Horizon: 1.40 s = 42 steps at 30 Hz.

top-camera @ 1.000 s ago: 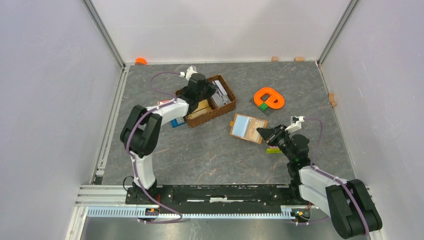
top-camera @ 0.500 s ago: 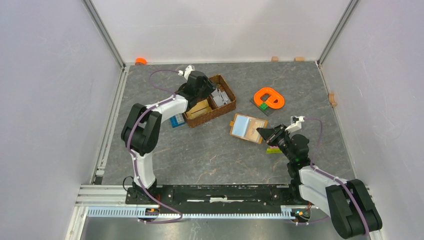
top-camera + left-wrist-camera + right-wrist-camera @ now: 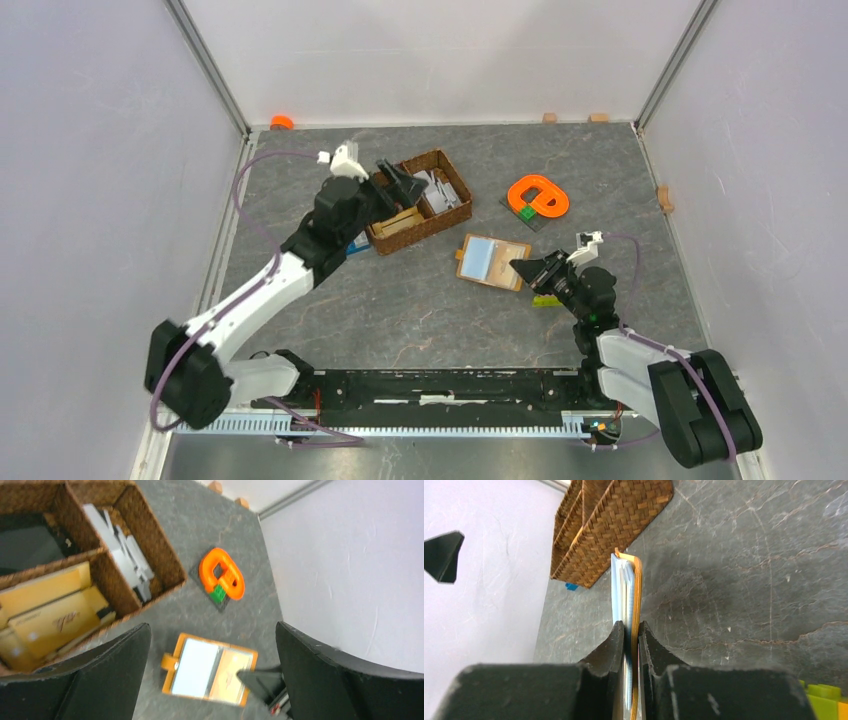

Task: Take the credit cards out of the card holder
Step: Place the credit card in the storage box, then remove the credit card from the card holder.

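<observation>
Near basket (image 3: 420, 228), L gripper (image 3: 403, 178) spread wide, empty; R gripper (image 3: 520, 266) clamped on card holder (image 3: 488, 258) edge.

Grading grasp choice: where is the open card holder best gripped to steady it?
By the thin outer edge of its tan panel, from the right, as the right gripper does. The card holder lies open and flat, so only an edge fits between the jaws, leaving both panels uncovered.
</observation>
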### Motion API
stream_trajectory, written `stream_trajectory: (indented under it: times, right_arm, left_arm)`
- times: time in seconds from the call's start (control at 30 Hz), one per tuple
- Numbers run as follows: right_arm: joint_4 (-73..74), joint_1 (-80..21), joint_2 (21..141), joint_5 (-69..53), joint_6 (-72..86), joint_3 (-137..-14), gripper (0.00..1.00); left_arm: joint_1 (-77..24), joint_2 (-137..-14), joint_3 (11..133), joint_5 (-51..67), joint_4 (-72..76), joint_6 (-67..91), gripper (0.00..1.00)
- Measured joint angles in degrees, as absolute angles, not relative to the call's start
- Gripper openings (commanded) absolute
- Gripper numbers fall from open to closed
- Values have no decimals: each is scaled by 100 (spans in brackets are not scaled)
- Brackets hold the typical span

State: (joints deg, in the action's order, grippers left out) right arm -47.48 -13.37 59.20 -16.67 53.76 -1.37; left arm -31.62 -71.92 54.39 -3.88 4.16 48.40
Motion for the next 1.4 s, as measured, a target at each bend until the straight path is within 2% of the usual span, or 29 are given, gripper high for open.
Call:
stream_trajectory:
  times: [0.1, 0.17, 0.2, 0.4, 0.6, 0.73, 0.87, 1.17, 1.4]
  right_arm:
    - [-4657, -1337, 6114, -1955, 5380, -239, 6]
    - [-4604, -1337, 6200, -2178, 5391, -336, 4]
    - [-4598, -1339, 6208, -2261, 5404, -360, 0]
    - [-4106, -1339, 5861, -2620, 5212, -379, 0]
    - [-3575, -1339, 4954, -2471, 4816, -360, 0]
    - [-3433, -1339, 4751, -2285, 4807, -266, 0]
    - [-3306, -1337, 4823, -2279, 4807, -193, 0]
    - [-3739, -1339, 5301, -2884, 4759, -161, 0]
    - [-4320, -1339, 5634, -3474, 4731, -161, 0]
  left_arm:
    - [-3437, -6392, 4574, -419, 657, 4582, 100]
    - [-3675, -6023, 3811, -427, 982, 4423, 100]
    - [-3754, -5957, 3524, -395, 1079, 4377, 100]
    - [-3846, -6184, 2318, -104, 1662, 4276, 93]
    - [-3903, -6823, 2093, 432, 2897, 4528, 95]
    - [-3903, -6960, 1946, 646, 3376, 4665, 95]
    - [-3903, -6899, 1885, 764, 3629, 4709, 100]
    - [-3913, -6200, 1710, 438, 3660, 4692, 100]
    - [-3916, -6779, 1686, 661, 4095, 4689, 100]
